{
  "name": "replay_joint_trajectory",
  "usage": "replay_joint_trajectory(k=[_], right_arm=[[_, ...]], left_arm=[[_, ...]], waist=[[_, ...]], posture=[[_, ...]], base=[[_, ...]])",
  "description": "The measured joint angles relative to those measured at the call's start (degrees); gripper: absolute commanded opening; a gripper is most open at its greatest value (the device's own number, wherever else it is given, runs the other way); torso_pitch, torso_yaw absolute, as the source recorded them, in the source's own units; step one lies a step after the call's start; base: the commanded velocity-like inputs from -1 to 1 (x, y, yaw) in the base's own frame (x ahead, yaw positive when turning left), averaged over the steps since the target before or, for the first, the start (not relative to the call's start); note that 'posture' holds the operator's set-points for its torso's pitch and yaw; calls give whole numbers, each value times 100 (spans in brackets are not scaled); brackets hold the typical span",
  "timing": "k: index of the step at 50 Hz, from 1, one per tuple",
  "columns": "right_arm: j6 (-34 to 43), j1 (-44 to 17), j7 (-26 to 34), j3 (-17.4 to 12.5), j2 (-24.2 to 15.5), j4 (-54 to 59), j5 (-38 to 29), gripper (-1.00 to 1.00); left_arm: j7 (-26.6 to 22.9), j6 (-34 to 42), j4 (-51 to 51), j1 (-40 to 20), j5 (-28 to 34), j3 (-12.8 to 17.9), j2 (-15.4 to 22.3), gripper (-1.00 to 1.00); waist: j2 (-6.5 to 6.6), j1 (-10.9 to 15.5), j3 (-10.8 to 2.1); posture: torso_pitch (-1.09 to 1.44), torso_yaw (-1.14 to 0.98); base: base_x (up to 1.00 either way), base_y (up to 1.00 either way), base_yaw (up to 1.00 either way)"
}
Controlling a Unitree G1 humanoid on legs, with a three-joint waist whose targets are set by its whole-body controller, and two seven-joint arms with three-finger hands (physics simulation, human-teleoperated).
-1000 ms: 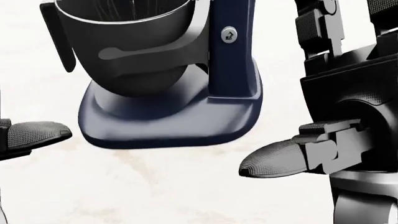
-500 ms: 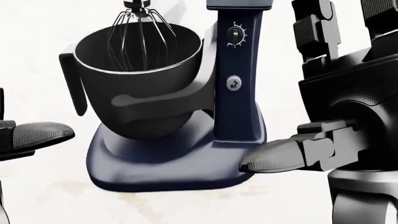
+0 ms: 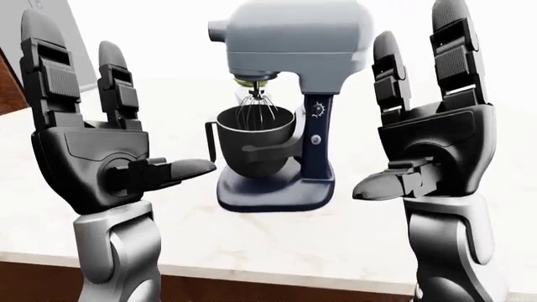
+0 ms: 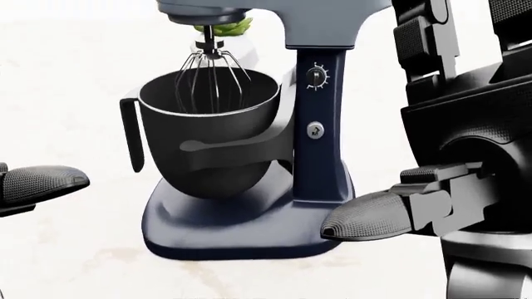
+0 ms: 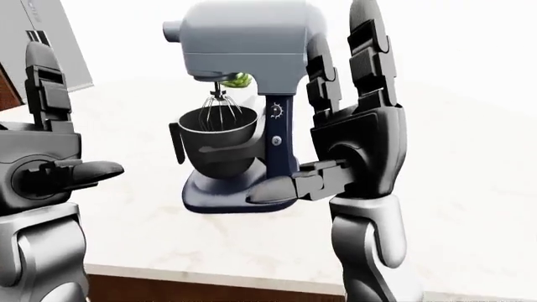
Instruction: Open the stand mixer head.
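Camera higher: one mixer [image 3: 285,107], two hands.

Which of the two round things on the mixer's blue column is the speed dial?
The upper knob, ringed by white tick marks; the lower button is plain silver.

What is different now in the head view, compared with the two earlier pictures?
The whole picture slid downward, so the camera tilted up: the stand mixer sits lower and its whisk and head underside show. Nothing was grasped. Both hands stay open, the right hand beside the mixer, its head still down.
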Motion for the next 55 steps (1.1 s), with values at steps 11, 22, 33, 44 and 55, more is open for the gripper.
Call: replay_joint_trajectory(k=[11, 22, 33, 44, 55], right_arm=[[322, 95, -69, -69, -101, -105, 22, 100], [1175, 187, -69, -194, -225, -475, 316, 100], [1722, 602, 455, 75, -147, -476, -70, 100], [1969, 825, 803, 97, 1, -648, -434, 100], [2130, 1138, 964, 31, 16, -893, -546, 100]], left_arm=[[17, 23, 36, -30, -7, 5, 17, 100], [46, 49, 32, -79, 6, 0, 32, 100], [42, 0, 89, -52, 29, 27, 32, 100], [10, -37, 81, 0, 77, 2, 7, 100], [9, -30, 60, 11, 89, 11, 7, 100]], waist=[[5, 26, 15], [2, 21, -4], [-13, 13, -23], [0, 13, -49], [-3, 16, -56]], posture=[[-40, 0], [-40, 0], [-40, 0], [-40, 0], [-40, 0]], base=[[0, 0, 0], [0, 0, 0], [0, 0, 0], [0, 0, 0], [0, 0, 0]])
